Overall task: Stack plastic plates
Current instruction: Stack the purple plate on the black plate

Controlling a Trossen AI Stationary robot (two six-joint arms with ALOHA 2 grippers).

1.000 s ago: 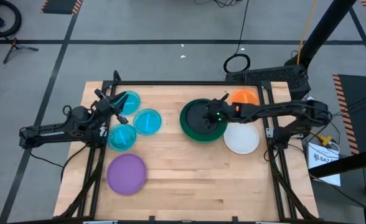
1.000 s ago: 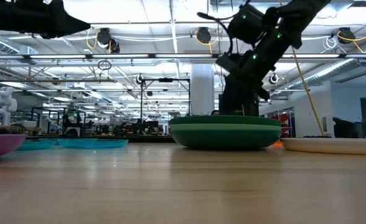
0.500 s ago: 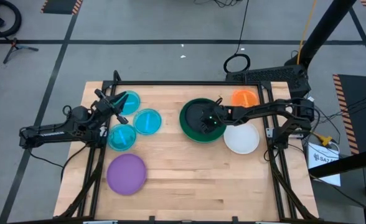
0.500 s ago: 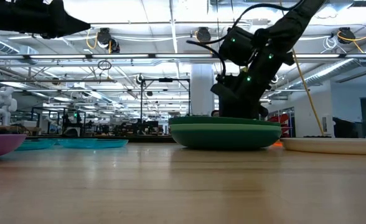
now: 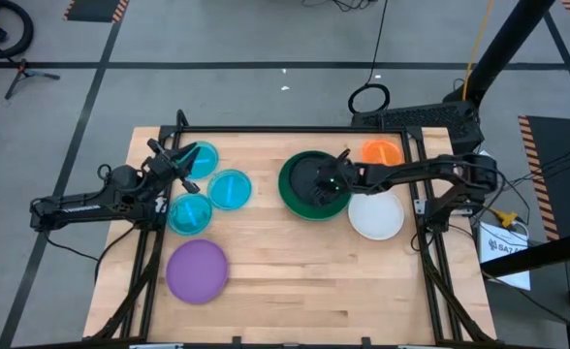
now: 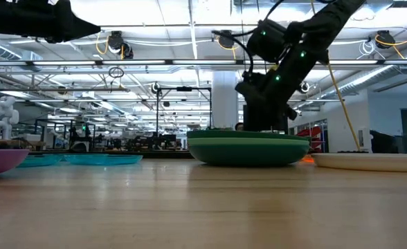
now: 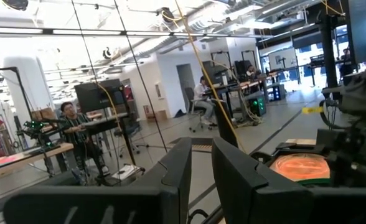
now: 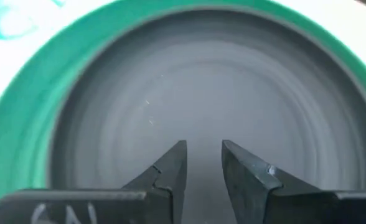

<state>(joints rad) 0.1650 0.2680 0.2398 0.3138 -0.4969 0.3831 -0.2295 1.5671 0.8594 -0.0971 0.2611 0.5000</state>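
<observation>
A black plate (image 5: 306, 173) lies inside a stack of two green plates (image 6: 248, 148) right of the table's middle. My right gripper (image 5: 324, 183) stands over the black plate's middle (image 8: 201, 81), pointing down, its fingers open by a narrow gap. Resting flat on the table are a white plate (image 5: 376, 216) and an orange plate (image 5: 382, 152) at the right, three translucent blue plates (image 5: 230, 189) at the left and a purple plate (image 5: 197, 270) near the front. My left gripper (image 5: 180, 160) hovers above the blue plates, open by a narrow gap. My right gripper reaches from above, pointing down, toward the black plate's middle. In the low view the green rim (image 6: 259, 135) hides its fingertips. I cannot tell whether they touch the plate.
A black frame rail (image 5: 295, 130) runs along the table's far edge, with more rails down both sides. Bare wood (image 5: 304, 281) lies in front of the green stack and right of the purple plate. My left wrist view looks level across at the orange plate (image 7: 298, 167).
My right gripper has come down from above the green stack into the black plate, tipping toward the table's left and then straightening. The left arm has kept still.
</observation>
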